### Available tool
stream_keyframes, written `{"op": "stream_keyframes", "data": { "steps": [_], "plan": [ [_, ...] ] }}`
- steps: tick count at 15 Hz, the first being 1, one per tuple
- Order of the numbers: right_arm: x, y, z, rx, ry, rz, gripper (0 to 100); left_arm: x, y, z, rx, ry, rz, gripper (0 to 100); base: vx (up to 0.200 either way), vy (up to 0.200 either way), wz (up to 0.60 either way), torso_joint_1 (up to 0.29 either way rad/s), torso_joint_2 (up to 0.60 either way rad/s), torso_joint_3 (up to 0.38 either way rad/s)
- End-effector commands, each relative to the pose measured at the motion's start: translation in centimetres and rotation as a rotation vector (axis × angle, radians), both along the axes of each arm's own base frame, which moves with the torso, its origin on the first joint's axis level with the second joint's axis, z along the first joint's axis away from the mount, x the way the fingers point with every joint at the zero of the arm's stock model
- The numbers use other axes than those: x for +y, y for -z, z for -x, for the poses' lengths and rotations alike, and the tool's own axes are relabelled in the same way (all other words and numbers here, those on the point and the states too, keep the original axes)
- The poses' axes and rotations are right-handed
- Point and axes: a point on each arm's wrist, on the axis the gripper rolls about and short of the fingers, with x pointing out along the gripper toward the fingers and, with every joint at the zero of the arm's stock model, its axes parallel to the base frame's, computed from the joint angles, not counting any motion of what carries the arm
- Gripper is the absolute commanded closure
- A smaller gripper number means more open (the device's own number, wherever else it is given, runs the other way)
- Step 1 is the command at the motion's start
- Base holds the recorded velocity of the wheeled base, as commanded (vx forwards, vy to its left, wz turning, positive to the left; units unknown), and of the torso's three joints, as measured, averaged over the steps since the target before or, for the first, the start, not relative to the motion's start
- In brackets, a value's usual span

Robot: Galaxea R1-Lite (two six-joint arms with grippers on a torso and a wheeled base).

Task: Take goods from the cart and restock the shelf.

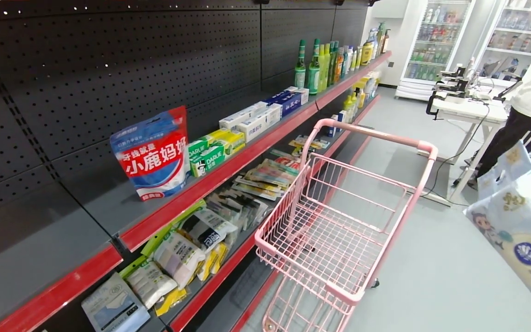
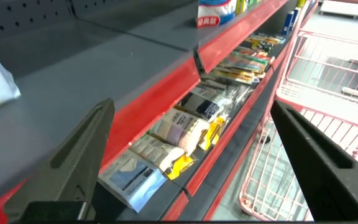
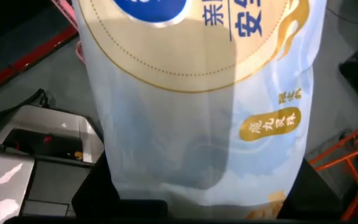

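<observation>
Grey floor (image 1: 431, 276) lower right; red-edged shelf (image 1: 228, 169) across the left, pink cart (image 1: 367, 132) centre. Left gripper (image 2: 191, 104) apart; right gripper (image 3: 204, 180) clamps pack (image 3: 197, 112).

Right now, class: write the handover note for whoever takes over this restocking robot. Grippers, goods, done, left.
Left gripper: open, holding nothing, at the front edge of the upper shelf.
Right gripper: shut on a pale soft pack, right of the pink cart.
Done: a blue-and-red bag stands on the upper shelf; the cart basket looks bare.
Left: set the pack on the shelf's bare stretch, probably beside the bag.
</observation>
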Motion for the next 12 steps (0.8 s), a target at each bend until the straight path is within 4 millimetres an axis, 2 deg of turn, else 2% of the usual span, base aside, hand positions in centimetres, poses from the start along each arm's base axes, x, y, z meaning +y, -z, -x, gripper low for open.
{"op": "stream_keyframes", "data": {
  "steps": [1, 4, 12],
  "plan": [
    [-0.2, 0.0, 2.8, -0.084, -0.001, -0.001, 100, 0.0, 0.0, 0.0, 0.002, 0.0, 0.0, 0, 0.0, 0.0, 0.0, 0.178, -0.42, -0.237],
    [-0.3, 0.4, 4.2, -0.086, -0.004, 0.017, 100, 0.0, 0.0, 0.0, 0.002, -0.002, 0.0, 0, 0.0, 0.0, 0.0, 0.176, -0.4, -0.224],
    [-0.4, 0.3, 4.2, -0.092, -0.008, 0.044, 100, 0.0, 0.0, 0.0, 0.003, 0.0, -0.001, 0, 0.0, 0.0, 0.0, 0.16, -0.36, -0.199]
  ]
}}
